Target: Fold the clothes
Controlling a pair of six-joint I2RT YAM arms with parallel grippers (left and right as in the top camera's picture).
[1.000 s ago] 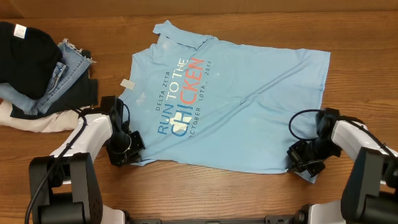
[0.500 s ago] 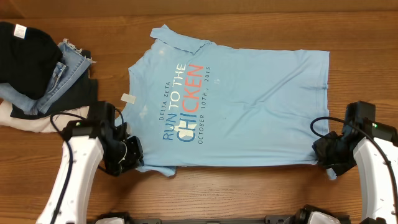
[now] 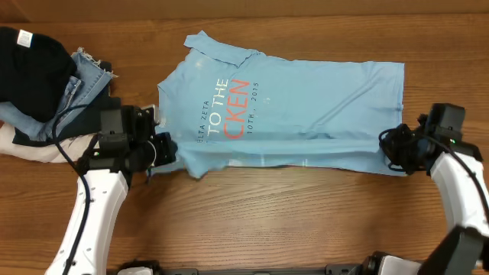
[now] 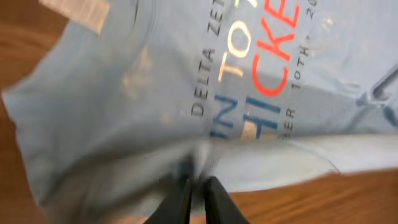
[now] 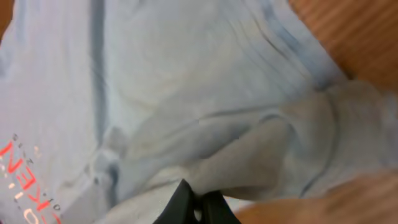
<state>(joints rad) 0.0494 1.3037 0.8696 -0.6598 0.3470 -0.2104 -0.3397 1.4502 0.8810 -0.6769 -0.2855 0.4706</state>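
Nearest the robot, the bare wooden table (image 3: 306, 221) runs along its near edge with nothing on it. Just beyond, two grippers have one garment between them. The left gripper (image 3: 163, 149) has its fingers slightly apart and opening on a pinch of cloth at the collar-and-sleeve end, toward the left edge. The right gripper (image 3: 393, 147) is closed on the hem corner, toward the right edge. The garment is a large sky-blue T-shirt (image 3: 306, 99), spread sideways across the middle of the table, collar to the left and hem to the right. Its near long edge, strung between the two grippers, is raised and doubled back over the body, showing a paler band of inner cloth. Beyond that band the red, white and dark-blue lettering (image 3: 229, 111) is partly covered, and the far half lies flat with a few diagonal creases, reaching close to the far edge. The cloth looks light, thin and limp. It will likely sag and crease wherever it is unsupported, so the two ends of an edge look like the best places to hold, kept taut. In the far left corner, apart from the shirt, sits a heap of a black garment (image 3: 30, 61), denim jeans (image 3: 80, 84) and a cream cloth (image 3: 38, 149).
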